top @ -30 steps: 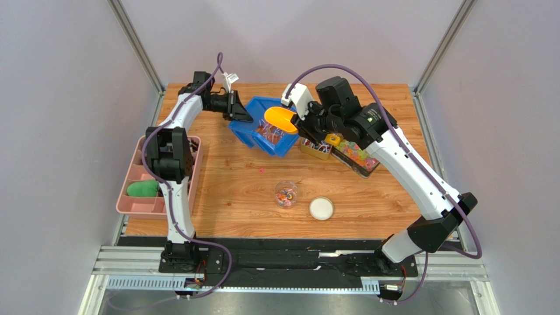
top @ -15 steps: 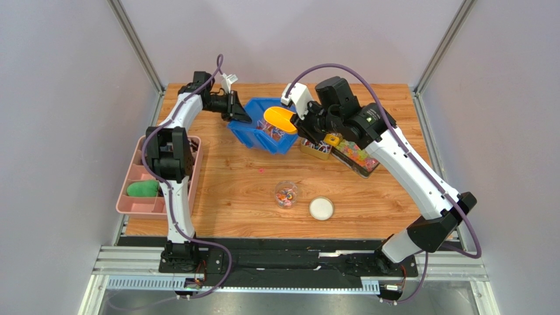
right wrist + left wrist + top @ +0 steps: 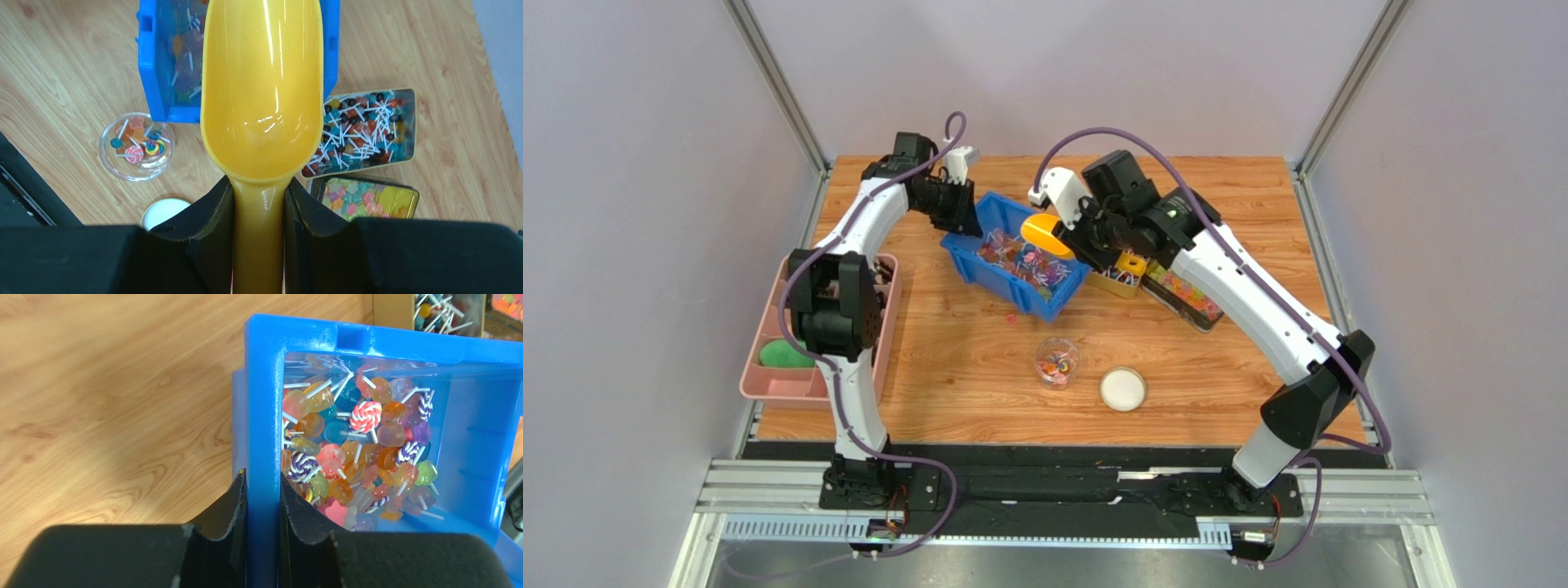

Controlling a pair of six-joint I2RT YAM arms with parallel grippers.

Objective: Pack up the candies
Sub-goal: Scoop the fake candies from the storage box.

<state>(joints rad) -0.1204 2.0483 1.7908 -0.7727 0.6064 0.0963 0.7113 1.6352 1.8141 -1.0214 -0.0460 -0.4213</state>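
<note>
Our left gripper (image 3: 263, 502) is pinched narrow on the near wall of the blue bin (image 3: 264, 386), one finger inside and one outside. The candies (image 3: 356, 453), small lollipops on white sticks, are heaped in that bin. Our right gripper (image 3: 258, 196) is clamped on the handle of the yellow scoop (image 3: 264, 92), which is empty and poised over the bin. A few candies already sit in the clear cup (image 3: 1055, 363) on the table (image 3: 952, 368), with its white lid (image 3: 1122, 388) just beside it. The hazards we foresee: digging in could shove the bin and twist its thin wall out of our pinch. Tangled sticks could also drag extra candies over the scoop's edge. The scoop looks only a little narrower than the cup's mouth, so a careless pour would scatter sweets or knock the cup over.
</note>
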